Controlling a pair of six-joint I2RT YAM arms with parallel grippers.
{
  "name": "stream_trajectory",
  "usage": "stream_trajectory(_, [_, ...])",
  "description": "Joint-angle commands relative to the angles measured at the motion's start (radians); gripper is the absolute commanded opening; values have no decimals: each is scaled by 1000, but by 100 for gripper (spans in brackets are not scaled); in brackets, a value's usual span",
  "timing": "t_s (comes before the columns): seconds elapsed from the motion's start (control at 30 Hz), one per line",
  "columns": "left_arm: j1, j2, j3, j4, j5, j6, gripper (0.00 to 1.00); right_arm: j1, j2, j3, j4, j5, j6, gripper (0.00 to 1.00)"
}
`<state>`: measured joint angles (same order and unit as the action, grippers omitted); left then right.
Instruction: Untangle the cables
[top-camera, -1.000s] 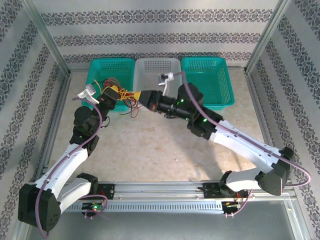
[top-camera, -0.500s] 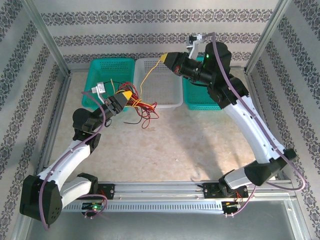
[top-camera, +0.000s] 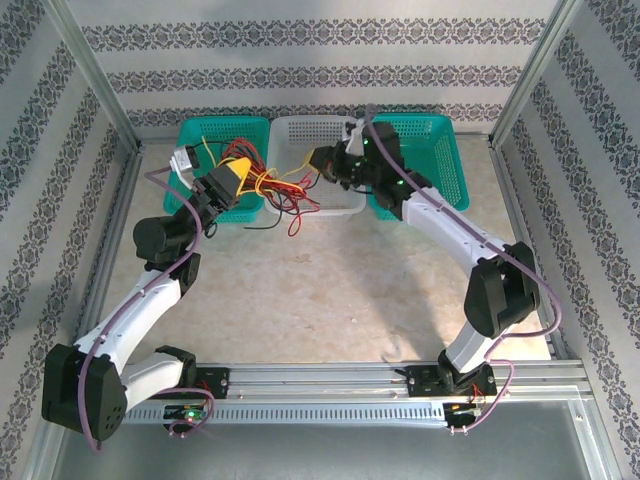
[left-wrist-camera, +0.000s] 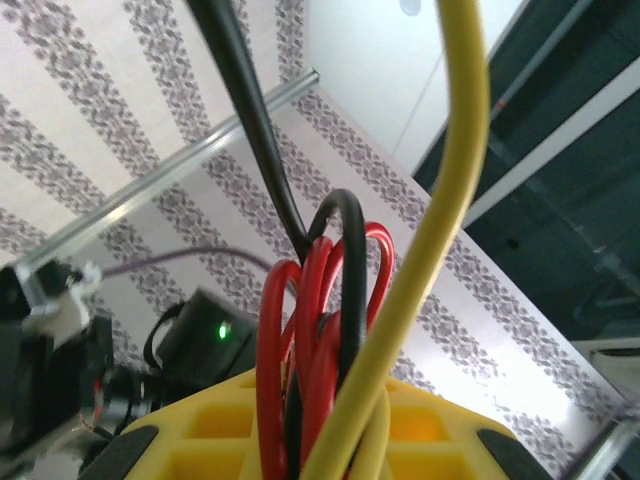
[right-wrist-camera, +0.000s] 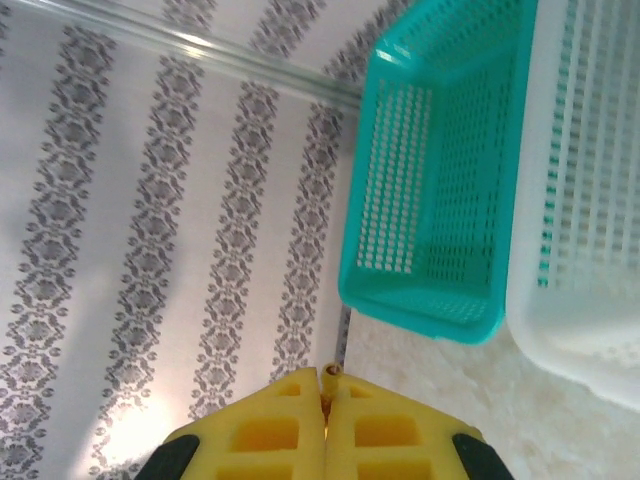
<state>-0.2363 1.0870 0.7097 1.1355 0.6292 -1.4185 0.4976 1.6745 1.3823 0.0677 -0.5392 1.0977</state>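
Bunch of thin red, black and yellow insulated cables (top-camera: 282, 192) — held above the beige tabletop (top-camera: 320, 300) near its far edge, before a teal mesh basket (top-camera: 225, 121) and a white mesh basket (top-camera: 315, 120). Left gripper (top-camera: 238, 180) jaws clamp the knot; right gripper (top-camera: 318, 160) jaws, closed tight, pinch one yellow strand (top-camera: 296, 172) — apparently to draw it free. No legible labels or writing.

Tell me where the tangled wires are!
In the top view the cables hang from the left hand, left of centre, by the near edges of the left teal basket and the white basket.
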Motion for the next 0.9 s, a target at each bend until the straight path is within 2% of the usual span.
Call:
stream_trajectory(0.0, [-4,-34,81,-5,-90,127,0,49,-36,-100,193,40,53,0])
stream_trajectory(0.1, [-5,-61,89,-123,-232,259,0,103,-73,-221,304,64,99,0])
stream_trajectory(0.17, [-4,-72,87,-193,-332,329,0,150,-101,-267,315,74,83,0])
stream_trajectory(0.27, [-4,-47,89,-196,-396,372,0,201,-159,-335,317,116,75,0])
stream_trajectory(0.57, [-4,11,63,-221,-397,427,0,323,-334,-366,203,218,2,0])
stream_trajectory(0.87, [-4,22,39,-270,-337,457,0,383,-354,-173,3,204,-146,0])
